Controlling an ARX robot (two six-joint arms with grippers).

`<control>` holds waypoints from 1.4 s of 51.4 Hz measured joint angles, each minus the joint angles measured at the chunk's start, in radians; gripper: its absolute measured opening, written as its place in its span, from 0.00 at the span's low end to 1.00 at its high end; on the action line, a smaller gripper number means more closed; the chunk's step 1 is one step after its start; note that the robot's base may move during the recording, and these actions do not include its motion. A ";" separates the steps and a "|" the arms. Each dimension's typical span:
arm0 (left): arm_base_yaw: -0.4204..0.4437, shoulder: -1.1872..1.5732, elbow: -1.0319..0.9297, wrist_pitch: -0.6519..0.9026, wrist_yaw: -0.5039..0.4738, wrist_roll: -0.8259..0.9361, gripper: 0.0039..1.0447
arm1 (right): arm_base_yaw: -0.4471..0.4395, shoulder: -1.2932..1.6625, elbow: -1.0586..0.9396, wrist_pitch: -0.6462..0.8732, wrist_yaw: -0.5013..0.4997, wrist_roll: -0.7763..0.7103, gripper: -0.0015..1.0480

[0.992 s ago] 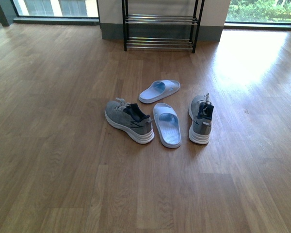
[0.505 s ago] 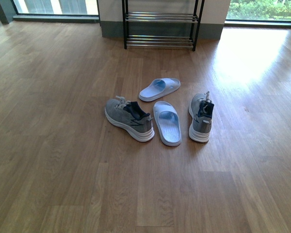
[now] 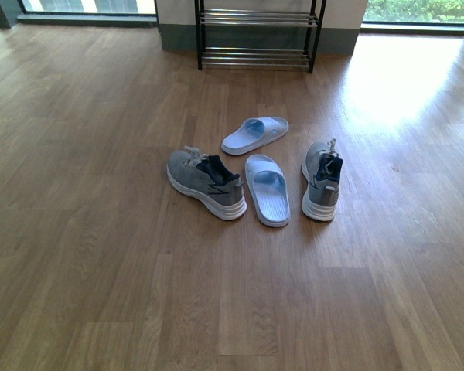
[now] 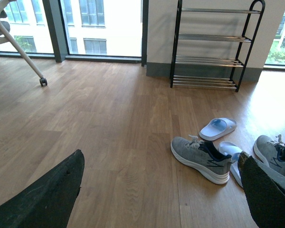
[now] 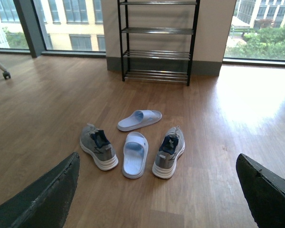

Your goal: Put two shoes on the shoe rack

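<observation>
Jaws of the left gripper (image 4: 160,159) and right gripper (image 5: 157,159) stand spread wide, holding nothing. In the front view, one grey sneaker (image 3: 205,184) lies left of centre, slanted with its toe to the upper left, likely nearer the left arm. The other sneaker (image 3: 322,182), right of centre, points its toe at the shoe rack (image 3: 255,56), well beyond at top centre.

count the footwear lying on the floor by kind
grey sneakers: 2
pale slides: 2
total: 4
</observation>
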 joint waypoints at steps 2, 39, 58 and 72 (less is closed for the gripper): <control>0.000 0.000 0.000 0.000 0.000 0.000 0.91 | 0.000 0.000 0.000 0.000 0.000 0.000 0.91; 0.000 0.000 0.000 0.000 0.000 0.000 0.91 | 0.000 0.000 0.000 0.000 0.000 0.000 0.91; 0.000 0.000 0.000 0.000 0.000 0.000 0.91 | 0.000 0.000 0.000 0.000 0.000 0.000 0.91; 0.000 0.000 0.000 0.000 0.000 0.000 0.91 | 0.000 0.000 0.000 0.000 0.000 0.000 0.91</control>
